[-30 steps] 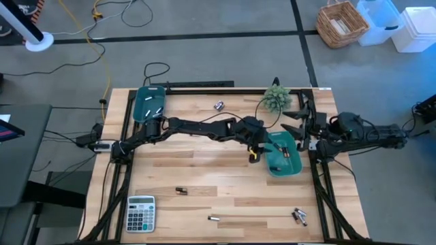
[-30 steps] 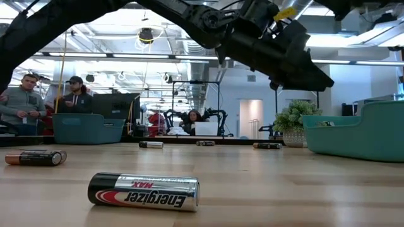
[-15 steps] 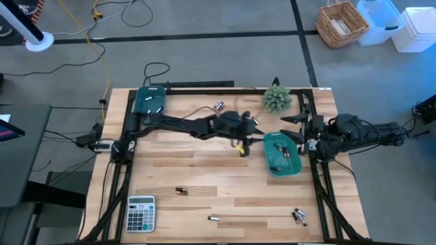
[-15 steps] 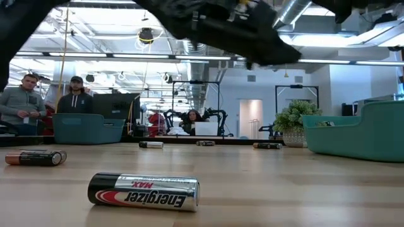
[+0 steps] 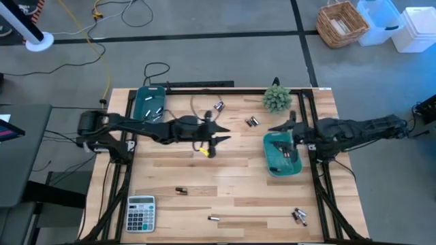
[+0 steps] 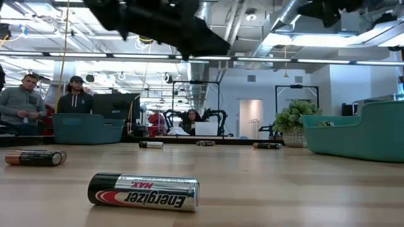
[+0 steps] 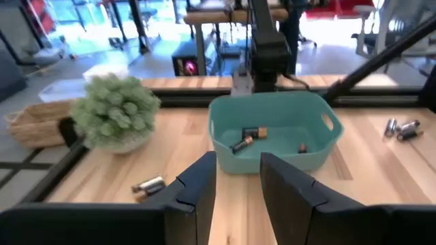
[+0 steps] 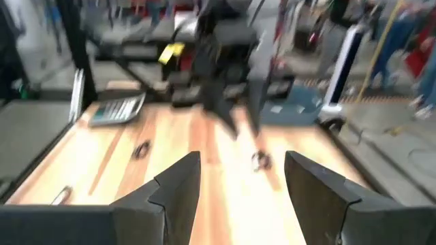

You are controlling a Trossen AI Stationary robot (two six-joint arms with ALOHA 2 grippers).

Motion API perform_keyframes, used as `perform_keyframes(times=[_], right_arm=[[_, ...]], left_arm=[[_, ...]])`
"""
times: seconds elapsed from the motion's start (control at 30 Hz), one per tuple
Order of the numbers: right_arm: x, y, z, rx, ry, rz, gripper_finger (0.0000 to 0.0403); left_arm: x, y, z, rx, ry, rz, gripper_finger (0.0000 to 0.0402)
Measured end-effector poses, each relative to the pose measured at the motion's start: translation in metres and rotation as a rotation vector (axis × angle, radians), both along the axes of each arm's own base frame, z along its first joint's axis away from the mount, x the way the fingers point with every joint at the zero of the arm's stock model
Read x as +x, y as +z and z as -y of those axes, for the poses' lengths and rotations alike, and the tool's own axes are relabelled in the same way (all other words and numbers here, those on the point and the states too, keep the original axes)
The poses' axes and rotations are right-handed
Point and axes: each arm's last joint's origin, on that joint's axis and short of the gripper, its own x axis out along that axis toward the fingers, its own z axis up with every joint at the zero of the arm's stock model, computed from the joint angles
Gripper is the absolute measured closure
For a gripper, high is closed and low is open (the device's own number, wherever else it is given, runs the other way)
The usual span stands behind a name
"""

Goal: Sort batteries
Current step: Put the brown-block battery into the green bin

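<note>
Loose batteries lie on the wooden table: two pairs toward the far edge, a pair, one (image 5: pixel 213 218) and a small cluster (image 5: pixel 299 216) toward the near edge. In the low view an Energizer battery (image 6: pixel 143 190) lies on its side up close. More batteries (image 7: pixel 248 138) lie in the right teal bin (image 5: pixel 281 155). My left gripper (image 5: pixel 222 133) hovers over the table's middle, open (image 7: pixel 238 187), with nothing between its fingers. My right gripper (image 5: pixel 279 125) hangs open (image 8: pixel 242 184) over that bin's far edge.
A second teal bin (image 5: pixel 150 103) stands at the far left. A small potted plant (image 5: pixel 276 99) stands at the far edge beside the right bin. A grey calculator (image 5: pixel 141 213) lies at the near left corner. People stand in the room beyond the table.
My left gripper has drawn back from the right teal bin toward the table's left, rising a little, and is now over the table's middle. My right gripper has reached a little toward the table's left, out over the bin's far edge.
</note>
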Motion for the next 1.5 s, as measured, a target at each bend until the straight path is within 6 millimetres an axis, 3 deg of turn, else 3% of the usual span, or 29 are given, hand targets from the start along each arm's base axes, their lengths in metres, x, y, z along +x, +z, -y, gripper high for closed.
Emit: perform_keyframes(times=[0.17, 0.3, 0.53, 0.8, 0.97, 1.23, 1.5], right_arm=[[0.023, -0.001, -0.020, 0.044, 0.062, -0.236, 0.0175], [0.033, -0.014, -0.042, 0.130, 0.060, -0.485, 0.0175], [0.033, -0.032, -0.093, 0.285, -0.004, -0.833, 0.0175], [0.018, -0.033, -0.159, 0.434, -0.053, -0.942, 0.0175], [0.005, -0.051, -0.189, 0.508, -0.147, -1.057, 0.0175], [-0.018, -0.080, -0.221, 0.551, -0.306, -1.110, 0.0175], [-0.029, -0.105, -0.233, 0.479, -0.422, -1.132, 0.0175]], left_arm=[[-0.034, 0.001, 0.001, 0.005, 0.019, 0.061, 0.0294], [-0.053, -0.001, 0.001, 0.009, 0.025, 0.082, 0.0294], [-0.064, -0.005, -0.001, 0.004, 0.050, 0.078, 0.0294], [-0.064, -0.005, -0.001, -0.021, 0.048, 0.085, 0.0294], [-0.064, -0.005, -0.001, -0.022, 0.047, 0.086, 0.0294], [-0.064, -0.005, -0.001, -0.029, 0.048, 0.087, 0.0294], [-0.063, -0.004, -0.001, -0.011, 0.046, 0.090, 0.0294]])
